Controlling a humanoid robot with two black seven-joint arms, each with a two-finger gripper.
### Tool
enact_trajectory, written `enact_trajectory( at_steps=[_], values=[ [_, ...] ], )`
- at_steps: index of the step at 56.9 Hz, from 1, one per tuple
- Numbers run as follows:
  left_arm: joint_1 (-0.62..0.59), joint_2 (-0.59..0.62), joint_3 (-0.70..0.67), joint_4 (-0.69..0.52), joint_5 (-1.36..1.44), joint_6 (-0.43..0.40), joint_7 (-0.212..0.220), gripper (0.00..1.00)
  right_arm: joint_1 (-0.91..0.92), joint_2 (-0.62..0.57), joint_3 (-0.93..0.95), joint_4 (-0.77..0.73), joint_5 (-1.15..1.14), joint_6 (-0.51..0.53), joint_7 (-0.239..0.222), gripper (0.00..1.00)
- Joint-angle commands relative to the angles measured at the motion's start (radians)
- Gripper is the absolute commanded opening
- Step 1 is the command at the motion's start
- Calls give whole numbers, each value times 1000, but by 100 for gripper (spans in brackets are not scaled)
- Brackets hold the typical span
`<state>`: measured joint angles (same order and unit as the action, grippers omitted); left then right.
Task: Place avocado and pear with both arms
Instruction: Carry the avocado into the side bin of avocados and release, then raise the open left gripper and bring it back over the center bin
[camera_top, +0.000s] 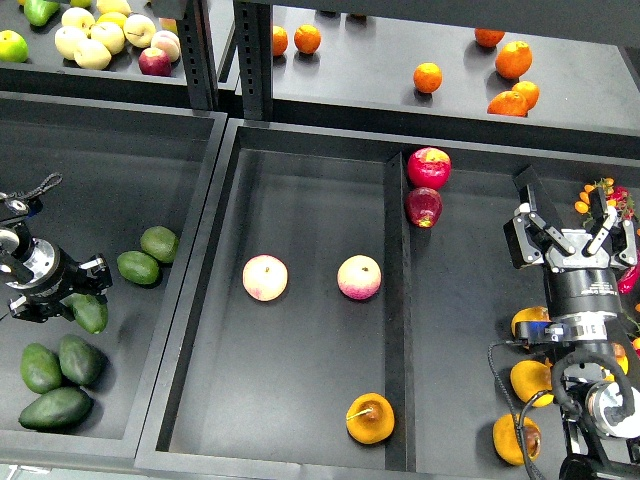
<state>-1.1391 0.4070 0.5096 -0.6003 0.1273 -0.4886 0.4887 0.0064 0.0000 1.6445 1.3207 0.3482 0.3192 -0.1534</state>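
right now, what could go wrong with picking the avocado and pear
The left gripper is at an avocado with others close by; it has already closed on it and could still slip on the smooth skin. The right gripper is open but turned sideways, not over the pears partly hidden by the arm, so it may descend off-centre. One pear already lies in the middle bin.

No words, labels, brand names, numbers or signs can be read anywhere in this view: not on the fruit, the dark bins, the shelves behind them, or the robot's arms.
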Motion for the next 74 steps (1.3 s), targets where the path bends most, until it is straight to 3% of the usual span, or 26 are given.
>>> enact_trajectory(
  at_steps=[1,10,19,29,53,74],
  values=[
    [19,-30,-14,25,2,0,0,31,0,0,-2,0,0,0,0,100],
    [35,-62,-16,59,2,0,0,33,0,0,-5,0,0,0,0,100],
    [64,-96,-39,105,3,0,0,42,1,0,-5,0,0,0,0,100],
    [65,-103,-45,109,25,0,0,52,1,0,-6,0,0,0,0,100],
    [68,-103,-52,114,51,0,0,62,1,0,-11,0,0,-2,-1,100],
    [64,-105,-80,114,94,0,0,79,1,0,-15,-2,0,-2,-3,100]
  ],
)
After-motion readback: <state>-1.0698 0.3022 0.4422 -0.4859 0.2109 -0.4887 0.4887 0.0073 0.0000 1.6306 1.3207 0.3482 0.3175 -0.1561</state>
